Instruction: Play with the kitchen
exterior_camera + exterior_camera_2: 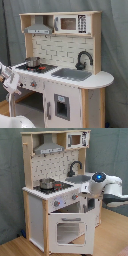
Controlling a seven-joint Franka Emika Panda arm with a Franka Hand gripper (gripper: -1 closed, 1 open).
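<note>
Gripper [88,203] fingers too blurred to read in the second exterior view; jaw state unclear. In the first exterior view the gripper [11,82] sits at the frame's left edge, arm cut off behind it. Kitchen [50,193] front just beside the gripper: knobs too small to tell settings. Arm's rear runs off the second exterior view's right edge.

The wooden floor [15,248] carries the kitchen [55,193], which stands upright directly on it.
</note>
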